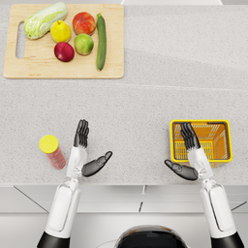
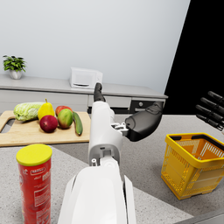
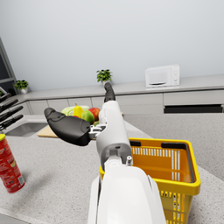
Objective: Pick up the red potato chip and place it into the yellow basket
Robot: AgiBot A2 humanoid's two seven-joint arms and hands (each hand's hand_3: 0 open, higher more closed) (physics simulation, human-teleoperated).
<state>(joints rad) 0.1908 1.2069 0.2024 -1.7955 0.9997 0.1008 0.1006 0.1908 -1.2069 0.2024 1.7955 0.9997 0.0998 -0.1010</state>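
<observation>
Grey counter [image 1: 160,97] lies between empty, spread-fingered hands, chip can [image 1: 52,151] and basket [image 1: 200,140].

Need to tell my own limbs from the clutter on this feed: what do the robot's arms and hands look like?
Both arms are glossy white, with smooth rounded shells and black bands at their lower ends in the head view. Each ends in a dark hand, the left hand and the right hand, with matte black fingers. Small metal fittings show at the wrist. No loose cables or markings are visible.
</observation>
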